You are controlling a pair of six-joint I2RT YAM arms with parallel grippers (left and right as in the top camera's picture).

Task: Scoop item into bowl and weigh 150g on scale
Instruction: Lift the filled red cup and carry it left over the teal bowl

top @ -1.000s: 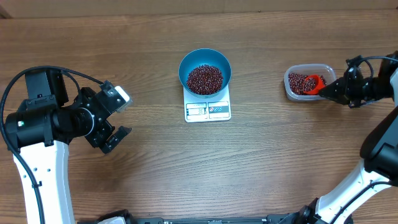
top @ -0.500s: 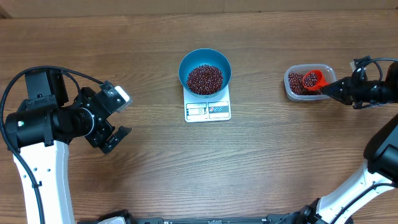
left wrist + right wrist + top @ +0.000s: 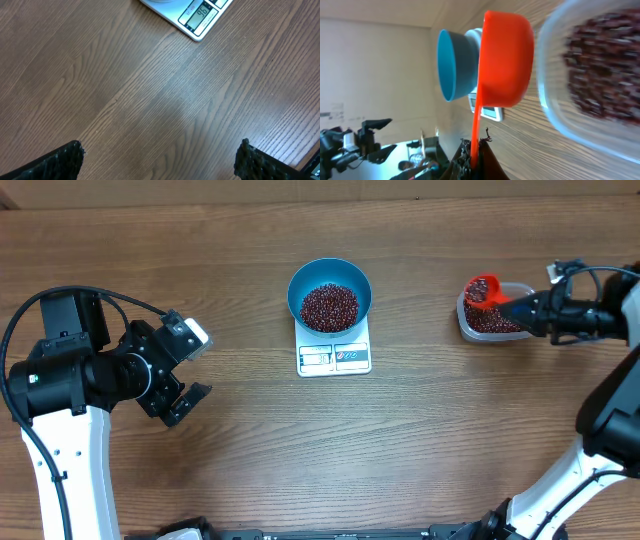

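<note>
Overhead, maroon beans (image 3: 329,306) fill the blue bowl (image 3: 294,295) — right claw (image 3: 508,306) pinching red scoop (image 3: 481,288), left claw (image 3: 198,363) spread.

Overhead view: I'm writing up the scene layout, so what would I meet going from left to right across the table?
left gripper → blue bowl → red scoop → right gripper

Overhead looks straight down on the whole table (image 3: 250,460); wrist views sit close; all 3 share the scale (image 3: 334,357).
</note>
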